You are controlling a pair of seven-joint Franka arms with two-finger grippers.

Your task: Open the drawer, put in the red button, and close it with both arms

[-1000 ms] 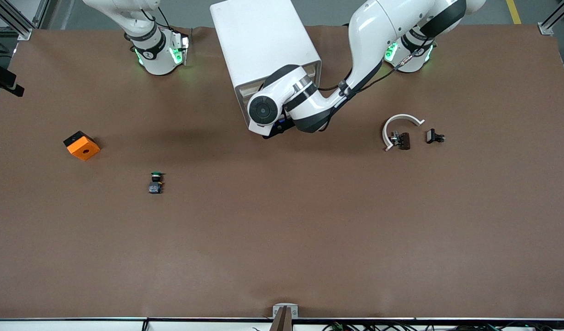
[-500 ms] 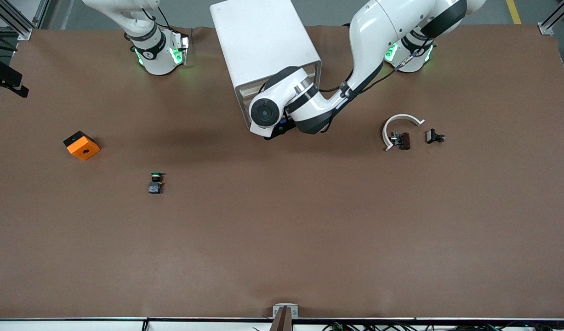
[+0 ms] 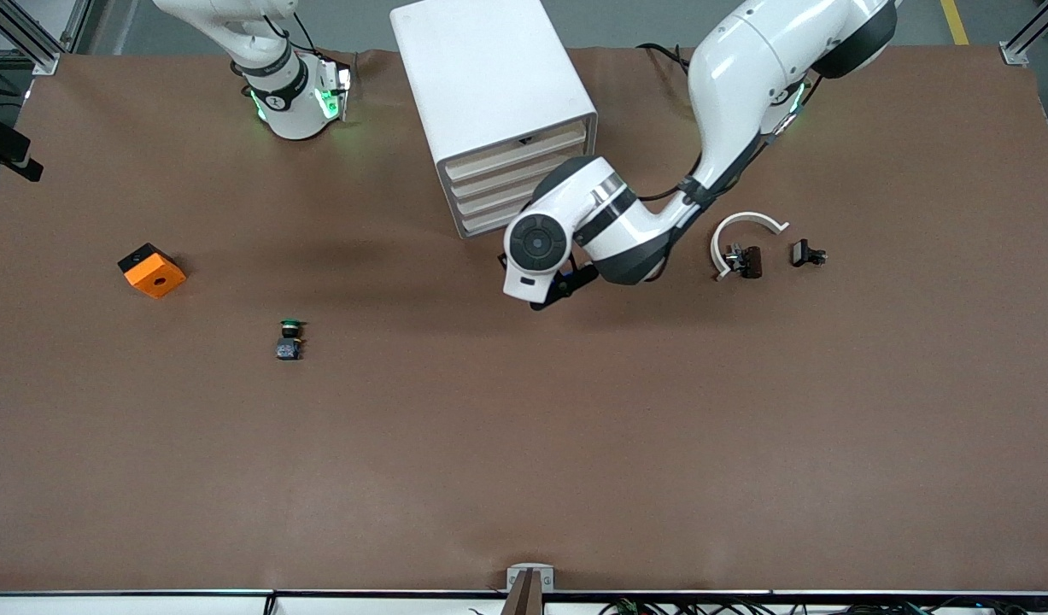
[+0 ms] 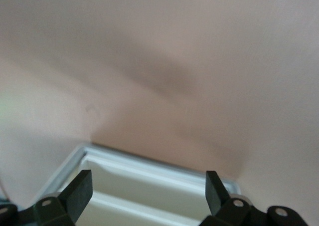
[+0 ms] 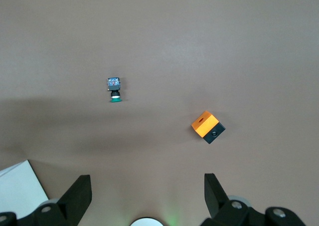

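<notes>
Front view: left claw [image 3: 551, 290] half-hidden.

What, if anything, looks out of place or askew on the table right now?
The white cabinet stands turned at an angle to the table's edges. Only a green-capped button is visible; no red one shows. The left gripper hangs open in front of the drawers, the right gripper open above the table.

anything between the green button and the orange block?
Nothing. In the front view only bare brown table lies between the green button and the orange block; the right wrist view shows the same bare stretch.
</notes>
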